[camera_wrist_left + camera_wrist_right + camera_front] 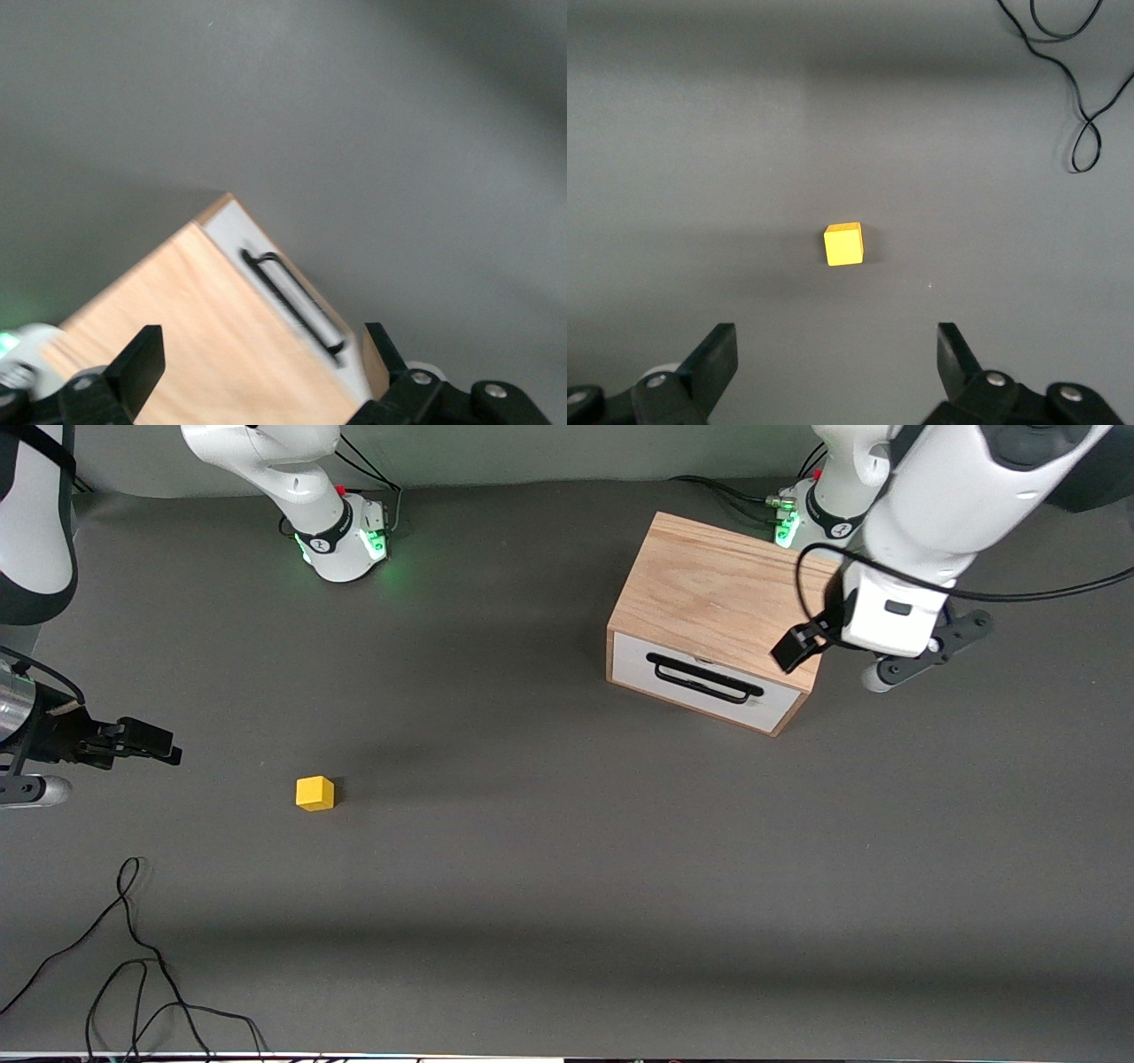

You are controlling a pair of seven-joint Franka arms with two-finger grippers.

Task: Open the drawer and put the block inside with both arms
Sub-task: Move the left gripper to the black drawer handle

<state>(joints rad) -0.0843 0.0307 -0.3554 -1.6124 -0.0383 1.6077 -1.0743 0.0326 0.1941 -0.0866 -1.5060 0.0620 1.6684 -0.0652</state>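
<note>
The wooden box (709,589) stands toward the left arm's end of the table. Its white drawer (780,704) with the black bar handle (704,677) is shut. The left gripper (808,642) hangs open over the box's top, at the end toward the left arm. The left wrist view shows the box top (204,328), the handle (292,301) and the open left gripper (263,354). The yellow block (314,793) sits on the table toward the right arm's end. The right gripper (146,744) is open and empty above the table beside the block. The right wrist view shows the block (843,243) ahead of the right gripper (833,354).
The table is covered with a grey cloth (549,850). A loose black cable (133,957) lies on it near the front camera, toward the right arm's end, and shows in the right wrist view (1076,88). The arm bases (345,536) glow green.
</note>
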